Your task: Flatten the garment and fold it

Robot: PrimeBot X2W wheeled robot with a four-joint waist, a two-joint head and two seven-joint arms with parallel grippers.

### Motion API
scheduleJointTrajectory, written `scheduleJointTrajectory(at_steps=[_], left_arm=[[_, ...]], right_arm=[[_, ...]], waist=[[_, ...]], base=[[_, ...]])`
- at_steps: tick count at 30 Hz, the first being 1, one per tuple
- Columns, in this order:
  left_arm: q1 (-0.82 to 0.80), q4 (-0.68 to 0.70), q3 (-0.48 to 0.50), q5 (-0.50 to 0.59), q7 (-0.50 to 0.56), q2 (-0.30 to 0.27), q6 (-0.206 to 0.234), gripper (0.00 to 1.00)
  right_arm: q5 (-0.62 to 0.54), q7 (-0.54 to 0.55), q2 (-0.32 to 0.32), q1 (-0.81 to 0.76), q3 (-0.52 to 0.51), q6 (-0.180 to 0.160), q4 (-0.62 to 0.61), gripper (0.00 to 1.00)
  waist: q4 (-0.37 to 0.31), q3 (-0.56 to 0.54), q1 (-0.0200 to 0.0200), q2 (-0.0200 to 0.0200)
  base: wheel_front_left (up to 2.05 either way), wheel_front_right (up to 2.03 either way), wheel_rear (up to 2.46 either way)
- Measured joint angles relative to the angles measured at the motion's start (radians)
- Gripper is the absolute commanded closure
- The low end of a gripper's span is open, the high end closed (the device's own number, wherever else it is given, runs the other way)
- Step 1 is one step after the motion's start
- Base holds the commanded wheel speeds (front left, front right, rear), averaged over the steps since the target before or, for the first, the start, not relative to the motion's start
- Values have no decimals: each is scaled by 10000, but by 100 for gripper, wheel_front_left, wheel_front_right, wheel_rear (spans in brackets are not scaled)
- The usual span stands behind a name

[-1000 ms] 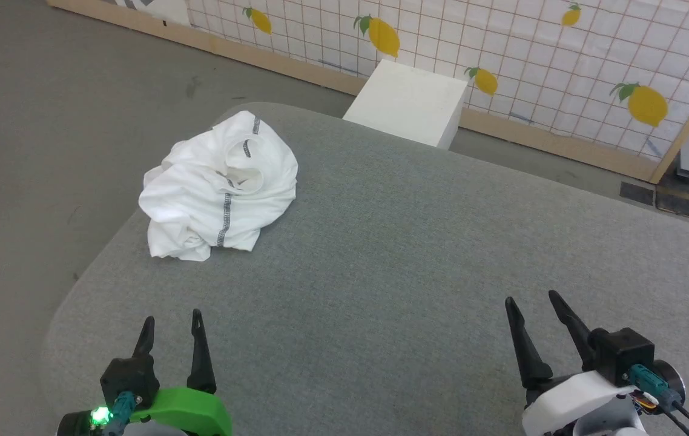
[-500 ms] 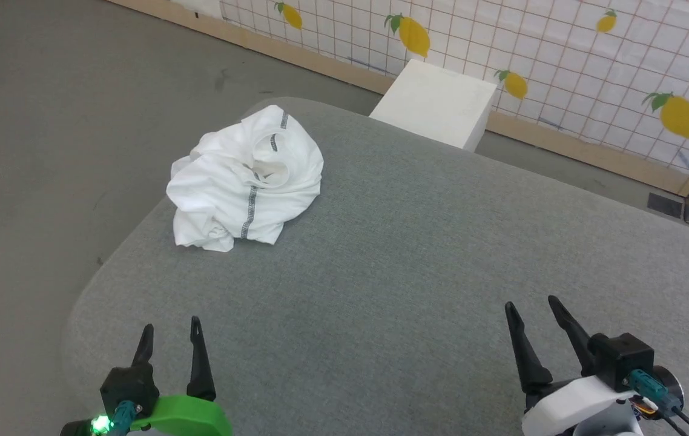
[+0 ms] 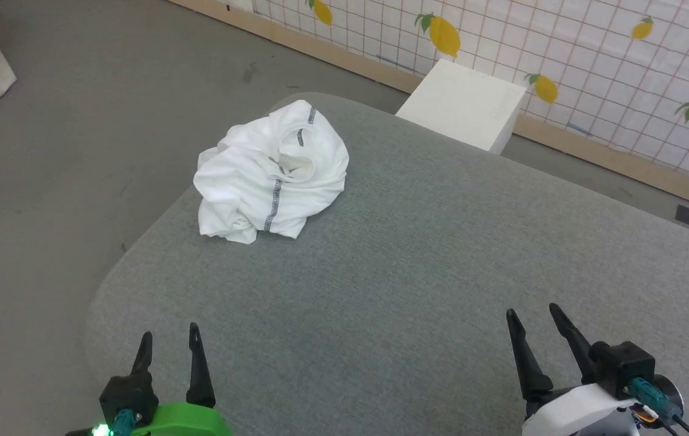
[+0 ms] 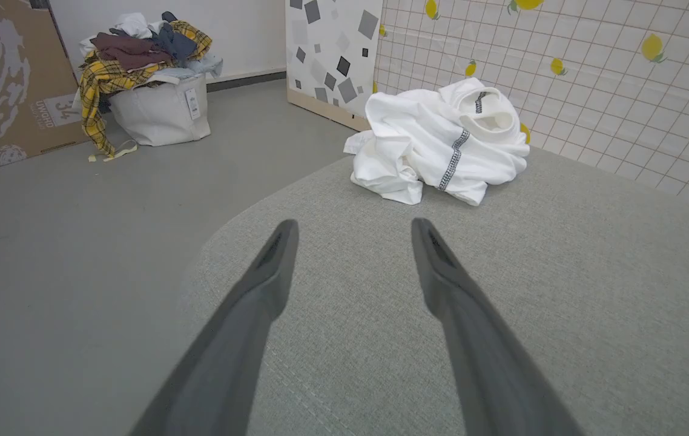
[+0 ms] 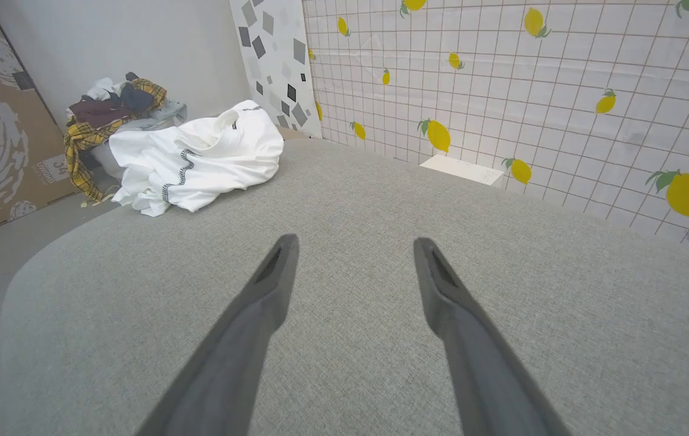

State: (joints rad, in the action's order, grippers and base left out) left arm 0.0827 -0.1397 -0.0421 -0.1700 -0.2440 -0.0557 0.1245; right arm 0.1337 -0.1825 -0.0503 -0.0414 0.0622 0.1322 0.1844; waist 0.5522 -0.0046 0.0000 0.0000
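The garment [image 3: 272, 172], a white shirt with dark zigzag stitching, lies crumpled in a heap near the far left corner of the grey padded table [image 3: 417, 260]. It also appears in the left wrist view [image 4: 441, 142] and the right wrist view [image 5: 199, 157]. My left gripper [image 3: 171, 336] stands open at the lower left over the table's near edge, far short of the shirt. My right gripper [image 3: 532, 313] is open at the lower right, with nothing between its fingers.
A rigid white box [image 3: 462, 103] stands on the floor beyond the table's far edge, against a lemon-patterned wall [image 3: 593, 54]. A white bag heaped with clothes [image 4: 151, 91] sits on the floor to the left, beside a cardboard panel [image 4: 5, 79].
The head camera has turned left, so the whole scene has shifted right in view. The shirt lies as before and both grippers stay open in place.
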Motion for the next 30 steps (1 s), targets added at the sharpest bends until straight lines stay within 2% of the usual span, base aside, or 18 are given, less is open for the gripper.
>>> scheduleJointTrajectory(at_steps=[6, 16, 22, 25, 30], left_arm=[[77, -86, -12, -75, -90, 0, 44, 0], [106, -113, -25, -113, -100, 0, 46, 0], [-18, -82, 276, -700, -96, 0, 19, 0], [-623, -98, 464, -1145, 173, -161, -280, 0], [-2468, -309, 951, -2004, 767, -802, -982, 0]], right_arm=[[59, -40, 2, -12, 38, 0, 54, 0], [59, -29, 4, -14, 42, 0, 25, 0], [50, -12, 4, -12, 63, 0, -56, 0], [-44, 90, 4, -2, 36, 0, -174, 0], [-341, 359, 12, 174, -46, 0, -510, 0]], waist=[[229, 19, 0, 0], [211, 88, 0, 0], [86, 173, 0, 0], [-25, 298, 0, 0], [-271, 703, 0, 0]], base=[[0, 0, 0], [0, 0, 0], [0, 0, 0], [0, 0, 0], [0, 0, 0]])
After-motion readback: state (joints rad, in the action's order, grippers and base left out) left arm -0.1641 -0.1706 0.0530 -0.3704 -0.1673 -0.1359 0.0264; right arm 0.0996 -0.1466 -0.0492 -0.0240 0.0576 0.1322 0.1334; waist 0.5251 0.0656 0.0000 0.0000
